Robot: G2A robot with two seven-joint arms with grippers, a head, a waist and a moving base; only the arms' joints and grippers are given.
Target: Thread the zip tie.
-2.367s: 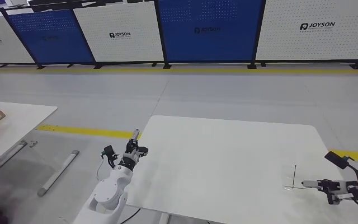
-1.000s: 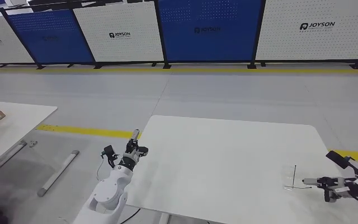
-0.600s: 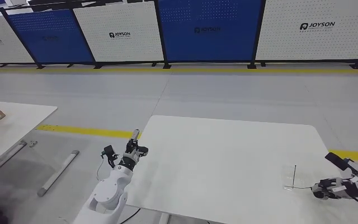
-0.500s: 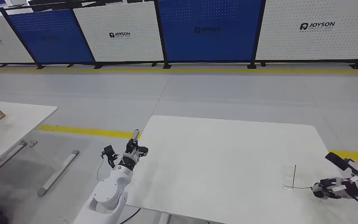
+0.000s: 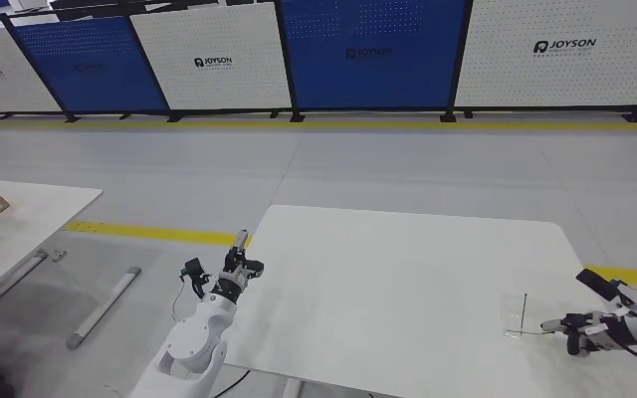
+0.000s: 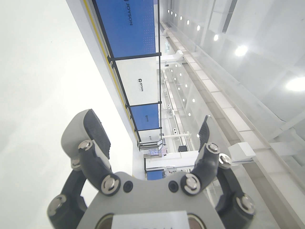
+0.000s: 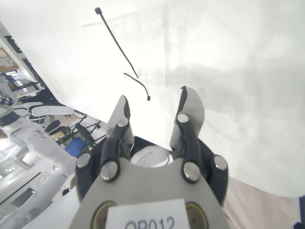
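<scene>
Two thin black zip ties lie on the white table (image 5: 398,279) near its right edge. The long zip tie (image 7: 116,44) is straight, with its head at the far end. The short zip tie (image 7: 137,83) is curved, and its head rests just ahead of my right gripper (image 7: 154,96), which is open and holds nothing. From above, the long tie (image 5: 525,310) and the short tie (image 5: 528,332) lie crossed, with the right gripper (image 5: 549,324) next to them. My left gripper (image 6: 150,125) is open and empty at the table's left edge (image 5: 239,249).
The table edge (image 7: 100,120) runs close behind the right gripper's fingers. Blue and white partition panels (image 5: 373,55) stand across the floor behind the table. Another white table (image 5: 40,214) stands far left.
The right gripper pulled back toward the table's right edge, then came forward to the ties again. The left arm and both ties stayed where they were.
</scene>
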